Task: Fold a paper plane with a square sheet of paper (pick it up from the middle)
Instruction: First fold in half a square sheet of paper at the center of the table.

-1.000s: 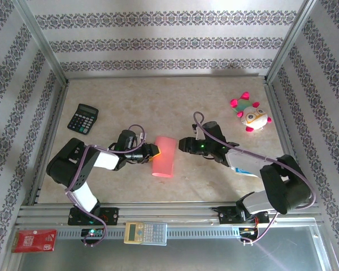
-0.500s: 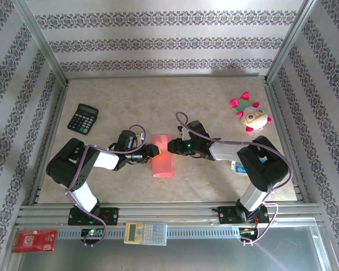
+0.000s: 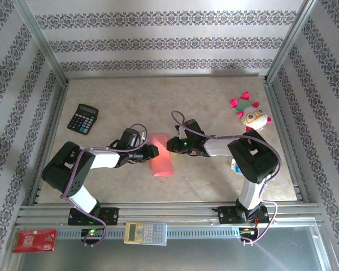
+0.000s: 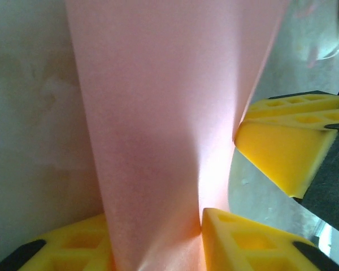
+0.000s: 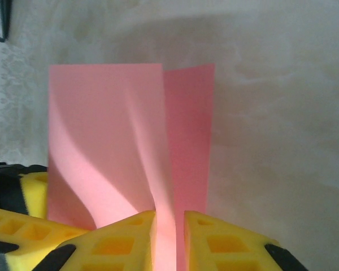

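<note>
Salmon-pink square sheet of paper point(image 3: 162, 156) sits just 6 o'clock of the table's middle, and it isn't lying flat. It's doubled over into a tall, soft band, thin and matte, with light glowing right through it. From the right wrist you can see two layers: a wider front panel with a gentle wave running up it, and a narrower, darker strip peeking out on its 3 o'clock side. The top edges are clean and straight.

The left gripper point(image 4: 158, 251), with blocky yellow fingers and moulded pockets, is nipped onto the sheet's 9 o'clock edge, and the paper swells up out of the pinch. The right gripper point(image 5: 169, 240) is at the sheet's 2 o'clock corner, jaws down to a slit with the paper sandwiched between them.

Underneath is a smooth, beige, marbled table point(image 3: 214, 175). There's a black calculator point(image 3: 82, 118) out at 10 o'clock and a fuzzy pink-and-white plush toy point(image 3: 250, 114) at 2 o'clock.
</note>
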